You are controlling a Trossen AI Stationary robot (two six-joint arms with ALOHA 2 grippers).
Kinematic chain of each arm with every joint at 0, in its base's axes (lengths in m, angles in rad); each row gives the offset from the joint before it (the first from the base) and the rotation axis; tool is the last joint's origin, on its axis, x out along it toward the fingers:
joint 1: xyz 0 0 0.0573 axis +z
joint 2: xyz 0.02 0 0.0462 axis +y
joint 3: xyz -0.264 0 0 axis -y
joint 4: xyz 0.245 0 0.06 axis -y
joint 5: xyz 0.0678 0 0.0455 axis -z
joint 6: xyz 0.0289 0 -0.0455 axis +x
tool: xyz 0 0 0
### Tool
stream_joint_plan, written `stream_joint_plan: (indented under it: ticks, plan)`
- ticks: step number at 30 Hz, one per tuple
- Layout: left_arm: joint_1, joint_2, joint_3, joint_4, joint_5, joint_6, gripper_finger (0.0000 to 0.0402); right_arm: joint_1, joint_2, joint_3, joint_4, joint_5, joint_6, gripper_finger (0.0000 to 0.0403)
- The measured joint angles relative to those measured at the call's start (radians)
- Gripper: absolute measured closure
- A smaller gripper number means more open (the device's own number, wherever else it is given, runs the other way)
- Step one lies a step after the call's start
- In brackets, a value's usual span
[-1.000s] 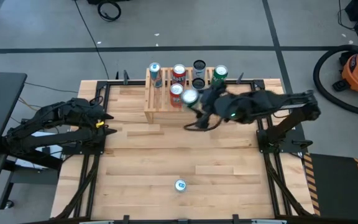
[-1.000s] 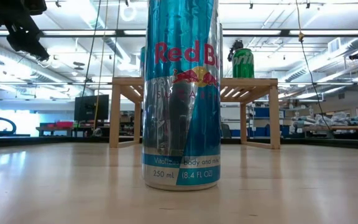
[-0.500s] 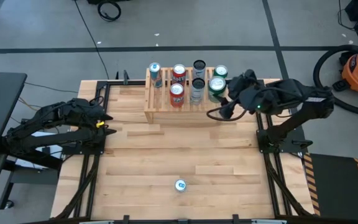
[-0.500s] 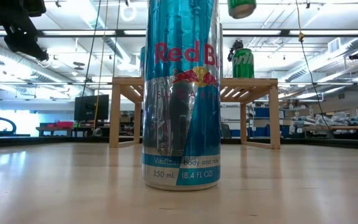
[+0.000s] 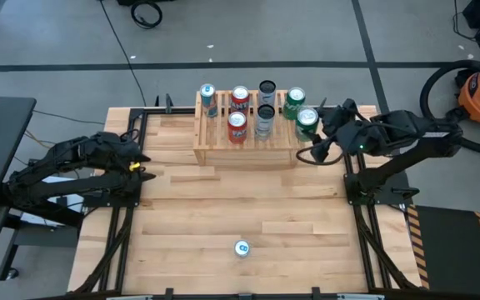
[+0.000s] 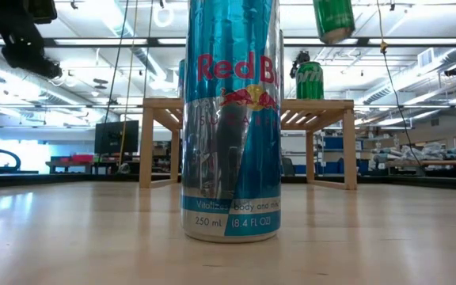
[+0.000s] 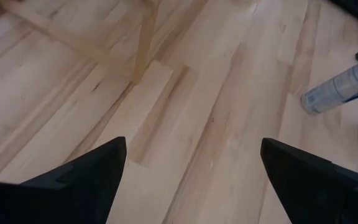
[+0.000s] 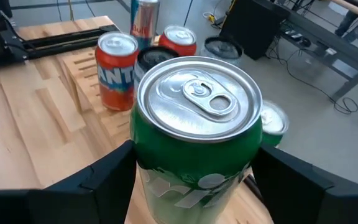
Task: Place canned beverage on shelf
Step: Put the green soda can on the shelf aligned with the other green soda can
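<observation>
Above the right end of the shelf (image 5: 244, 137), the right gripper (image 5: 317, 125) pinches a green Sprite can (image 5: 307, 119) clear of the wood, not yet set down. Six cans already stand on the tiers beside it, one reading "Fanta" (image 8: 117, 70). One Red Bull can (image 5: 241, 247), marked "250 ml", waits well away near the table's front edge. The left gripper (image 7: 191, 171) rests spread wide and empty.
</observation>
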Motion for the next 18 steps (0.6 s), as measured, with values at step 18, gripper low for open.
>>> stream_joint_plan:
  ticks: [18]
  plan:
    - [0.000,0.000,0.000,0.126,0.000,0.001,0.0028,-0.134,-0.309,-0.669,0.641,-0.099,-0.154,0.0104]
